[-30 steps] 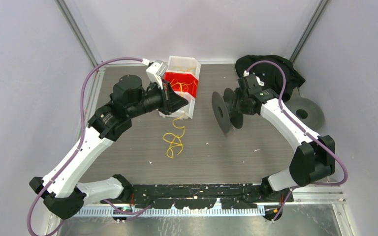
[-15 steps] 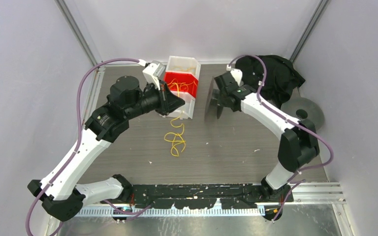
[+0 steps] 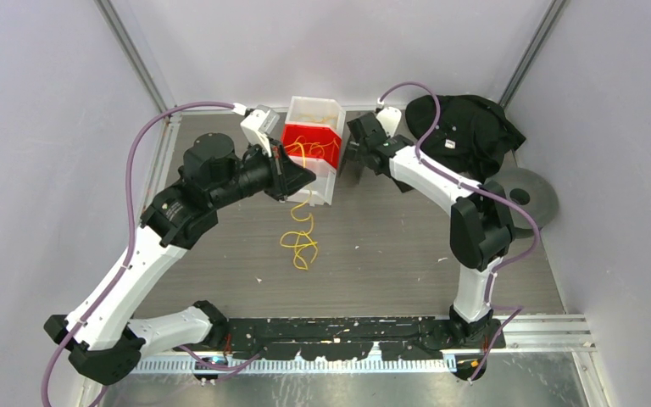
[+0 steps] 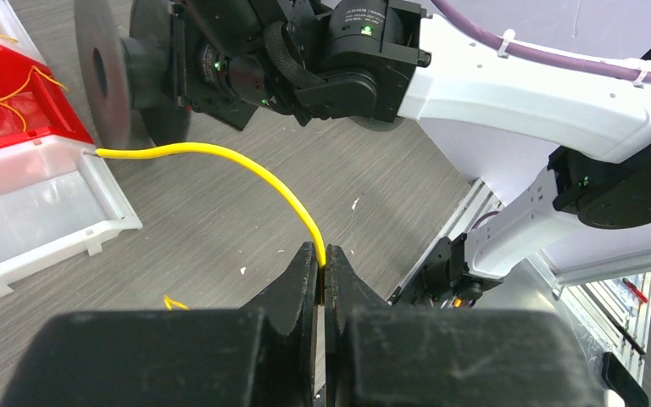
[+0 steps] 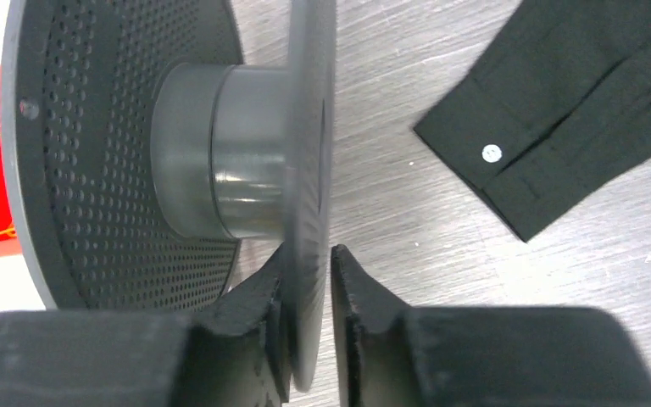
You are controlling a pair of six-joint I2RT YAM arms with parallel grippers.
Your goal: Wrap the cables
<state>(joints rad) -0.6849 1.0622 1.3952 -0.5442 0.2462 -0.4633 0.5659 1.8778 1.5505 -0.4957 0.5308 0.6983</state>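
Note:
The free end of a thin yellow cable point(image 4: 220, 153) arcs up out of my left gripper point(image 4: 321, 259), which is shut on it. From that gripper point(image 3: 303, 178) the cable hangs in loose loops onto the table point(image 3: 299, 242). More yellow cables point(image 3: 309, 151) lie in the red bin point(image 3: 326, 136). My right gripper point(image 5: 307, 263) holds a dark grey spool point(image 5: 220, 161) by one flange, which looks blurred between the jaws. In the top view that gripper point(image 3: 354, 157) holds the spool point(image 3: 345, 165) just right of the bins.
A black cloth point(image 3: 470, 127) lies bunched at the back right; its sleeve point(image 5: 576, 93) shows beside the spool. A second grey spool point(image 3: 521, 197) lies flat at the table's right edge. The arm bases stand along the near rail point(image 3: 339, 331).
My right arm has swung left with the spool, from mid-table to beside the bins. The left gripper has barely moved, still holding the cable.

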